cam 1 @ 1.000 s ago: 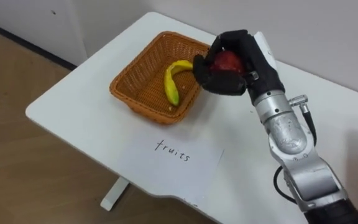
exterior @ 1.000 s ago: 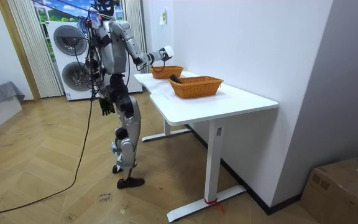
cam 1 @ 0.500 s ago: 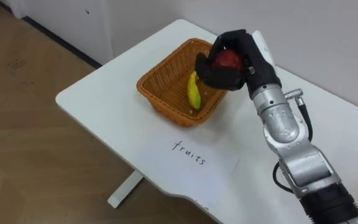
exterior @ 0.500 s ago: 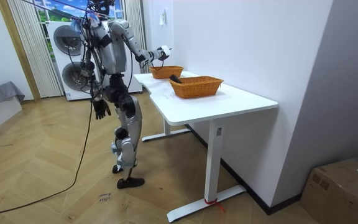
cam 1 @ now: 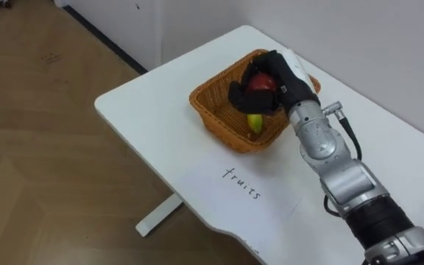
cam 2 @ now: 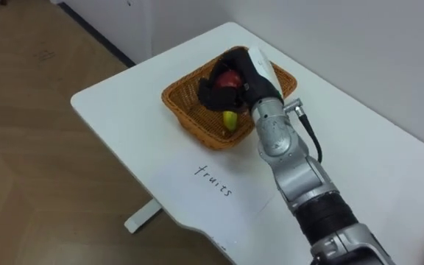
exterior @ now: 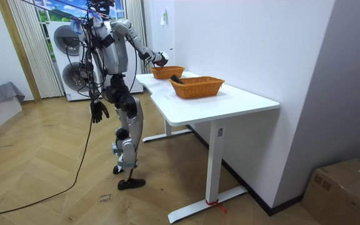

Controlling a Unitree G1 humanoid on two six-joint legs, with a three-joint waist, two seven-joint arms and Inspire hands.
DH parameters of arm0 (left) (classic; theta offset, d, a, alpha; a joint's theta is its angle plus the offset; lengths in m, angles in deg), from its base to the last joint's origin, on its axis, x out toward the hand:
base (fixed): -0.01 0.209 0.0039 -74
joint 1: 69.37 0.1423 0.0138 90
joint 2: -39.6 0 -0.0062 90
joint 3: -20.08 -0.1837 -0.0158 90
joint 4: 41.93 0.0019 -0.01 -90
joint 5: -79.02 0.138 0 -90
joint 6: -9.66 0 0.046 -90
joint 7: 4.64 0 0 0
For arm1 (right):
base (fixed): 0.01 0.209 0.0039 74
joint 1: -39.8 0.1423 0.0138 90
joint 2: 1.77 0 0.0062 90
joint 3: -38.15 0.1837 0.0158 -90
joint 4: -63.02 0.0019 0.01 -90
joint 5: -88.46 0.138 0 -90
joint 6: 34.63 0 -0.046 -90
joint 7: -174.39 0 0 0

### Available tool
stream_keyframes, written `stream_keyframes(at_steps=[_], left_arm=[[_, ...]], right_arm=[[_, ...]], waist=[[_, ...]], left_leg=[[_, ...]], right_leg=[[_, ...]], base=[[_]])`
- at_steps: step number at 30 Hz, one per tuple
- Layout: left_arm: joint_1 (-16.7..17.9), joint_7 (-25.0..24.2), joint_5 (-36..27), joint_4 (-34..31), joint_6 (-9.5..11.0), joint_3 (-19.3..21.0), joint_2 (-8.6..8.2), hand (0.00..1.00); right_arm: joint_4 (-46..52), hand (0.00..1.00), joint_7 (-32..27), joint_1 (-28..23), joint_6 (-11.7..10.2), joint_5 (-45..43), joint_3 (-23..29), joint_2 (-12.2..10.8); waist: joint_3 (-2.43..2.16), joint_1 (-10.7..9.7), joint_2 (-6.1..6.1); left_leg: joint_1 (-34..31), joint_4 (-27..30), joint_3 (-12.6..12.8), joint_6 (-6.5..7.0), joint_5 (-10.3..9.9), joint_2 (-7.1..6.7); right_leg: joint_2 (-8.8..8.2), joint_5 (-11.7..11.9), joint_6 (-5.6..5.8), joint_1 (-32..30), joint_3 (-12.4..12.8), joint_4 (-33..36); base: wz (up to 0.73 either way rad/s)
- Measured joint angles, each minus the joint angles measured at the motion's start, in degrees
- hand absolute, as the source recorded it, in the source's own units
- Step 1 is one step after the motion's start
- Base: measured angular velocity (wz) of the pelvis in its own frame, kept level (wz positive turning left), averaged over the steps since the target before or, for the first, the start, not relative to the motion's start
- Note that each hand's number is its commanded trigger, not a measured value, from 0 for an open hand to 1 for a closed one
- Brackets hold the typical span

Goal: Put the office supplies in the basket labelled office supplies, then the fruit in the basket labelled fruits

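My right hand (cam 1: 280, 82) is shut on a red apple (cam 1: 260, 82) and hovers over the woven fruit basket (cam 1: 210, 112) at the table's far left corner. Under the hand, a yellow banana (cam 1: 255, 123) lies inside the basket, mostly hidden by it. The right eye view has the same hand (cam 2: 243, 73), apple (cam 2: 230, 79) and banana (cam 2: 230, 121). In the room view I stand at the table's end with my right hand (exterior: 160, 59) raised above the fruit basket (exterior: 167, 72), while my left hand (exterior: 96, 112) hangs by my thigh.
A paper sheet marked "fruits" (cam 1: 250, 197) lies on the white table (cam 1: 146, 118) in front of the basket. A second woven basket (exterior: 197, 87) holding a dark item stands further along the table. The table's edge drops to wooden floor on my left.
My right hand has carried the apple from beside the basket's rim to above its inside. The head camera has shifted, so the basket sits further right. My left hand has swung back.
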Motion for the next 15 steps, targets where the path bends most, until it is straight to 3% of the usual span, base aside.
stream_keyframes(at_steps=[2, 5, 6, 7, 8, 9, 15], left_arm=[[0.0, -0.2, 0.0, -0.2, -0.1, 0.0, 0.0, 0.0], [0.1, -0.6, 0.0, -0.7, -0.4, 0.0, 0.01, 0.0], [0.1, -0.8, 0.0, -0.8, -0.4, 0.0, 0.01, 0.0], [0.1, -0.9, 0.1, -1.0, -0.5, 0.0, 0.02, 0.0], [0.1, -1.0, 0.4, -1.1, -0.5, 0.0, 0.03, 0.0], [0.1, -1.2, 0.6, -1.3, -0.5, 0.0, 0.09, 0.0], [0.1, -2.5, 0.6, -1.4, -0.6, 0.7, 0.44, 0.0]], right_arm=[[-0.5, 0.88, 0.0, 0.0, 0.4, -0.6, -0.2, 0.0], [-1.3, 0.57, 0.0, 0.0, 0.7, -0.9, -0.4, 0.0], [-1.3, 0.53, 0.0, 0.0, 0.8, -0.9, -0.4, 0.0], [-1.3, 0.37, 0.0, 0.0, 0.9, -0.9, -0.4, 0.0], [-1.4, 0.29, 0.0, 0.1, 0.9, -0.9, -0.4, 0.1], [-1.7, 0.0, 0.0, 0.2, 0.9, -0.8, -0.4, 0.1], [-2.3, 0.0, 0.0, 0.7, 1.6, -2.5, -1.1, 1.0]], waist=[[0.0, 0.2, -0.01], [0.05, 0.2, -0.05], [0.05, 0.3, -0.05], [0.06, 0.3, -0.06], [0.07, 0.3, -0.08], [0.1, 0.3, -0.13], [0.25, 0.9, -0.79]], left_leg=[[0.0, 0.0, 0.0, -0.02, 0.0, 0.01], [-0.1, 0.1, 0.0, -0.07, 0.0, 0.0], [-0.2, 0.1, 0.0, -0.1, 0.1, 0.0], [-0.1, 0.1, 0.0, -0.11, 0.1, 0.0], [-0.1, 0.1, 0.0, -0.12, 0.1, 0.0], [-0.1, 0.1, 0.0, -0.15, 0.1, 0.0], [-0.1, 0.1, 0.0, -0.2, 0.1, 0.0]], right_leg=[[0.02, 0.0, 0.01, 0.0, 0.0, 0.0], [0.03, 0.0, 0.01, 0.0, 0.0, 0.0], [0.04, 0.0, 0.01, 0.0, 0.0, 0.0], [0.05, 0.0, 0.01, 0.1, 0.0, 0.0], [0.05, 0.0, 0.01, 0.1, 0.0, 0.0], [0.06, 0.0, 0.01, 0.1, -0.1, 0.0], [0.09, 0.0, 0.01, 0.0, -0.1, 0.0]], base=[[0.0], [0.0], [0.0], [0.0], [0.0], [0.0], [0.0]])
